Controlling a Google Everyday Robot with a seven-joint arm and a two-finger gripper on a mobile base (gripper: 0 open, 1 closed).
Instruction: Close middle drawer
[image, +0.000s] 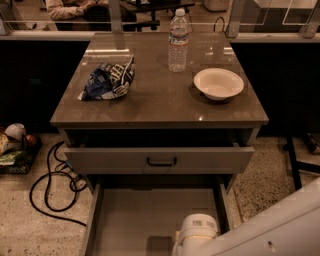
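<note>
The middle drawer is pulled far out of the grey-beige cabinet. Its long shallow tray shows bare inside, and its front and handle lie below the picture's bottom edge. My gripper is at the bottom edge, over the near right part of this tray. Only its white wrist housing and the pale arm, coming in from the lower right, show well.
The top drawer, with a black bar handle, stands slightly open above the tray. On the cabinet top are a water bottle, a white bowl and a blue snack bag. Black cables lie on the floor at left.
</note>
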